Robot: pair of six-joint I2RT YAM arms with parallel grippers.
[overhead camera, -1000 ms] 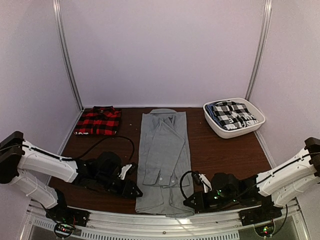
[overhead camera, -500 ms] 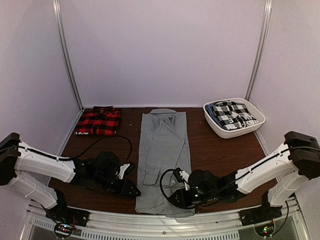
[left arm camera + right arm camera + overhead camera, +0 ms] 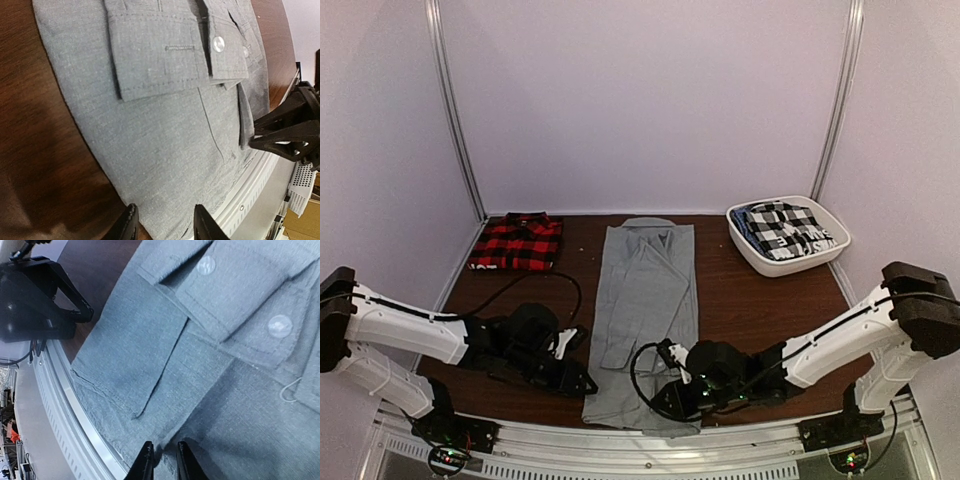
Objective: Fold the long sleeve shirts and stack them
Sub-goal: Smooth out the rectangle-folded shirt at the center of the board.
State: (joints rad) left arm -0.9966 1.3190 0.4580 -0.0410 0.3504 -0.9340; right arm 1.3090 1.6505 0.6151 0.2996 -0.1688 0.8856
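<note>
While the plain light-grey button-up shirt (image 3: 648, 300) lies flat down the middle of the dark wooden desk (image 3: 760, 300), sleeves folded in, the hem-to-collar fold seems in hand; next, both near hem corners need pinching and lifting; both arms reach low and inward; left gripper (image 3: 165, 226), jaws half-parted astride the hem; right gripper (image 3: 162, 462), jaws narrow about hem cloth, grip unclear.

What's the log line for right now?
grey shirt: flat, sleeves folded in | left gripper: open at hem | right gripper: pinching hem
</note>
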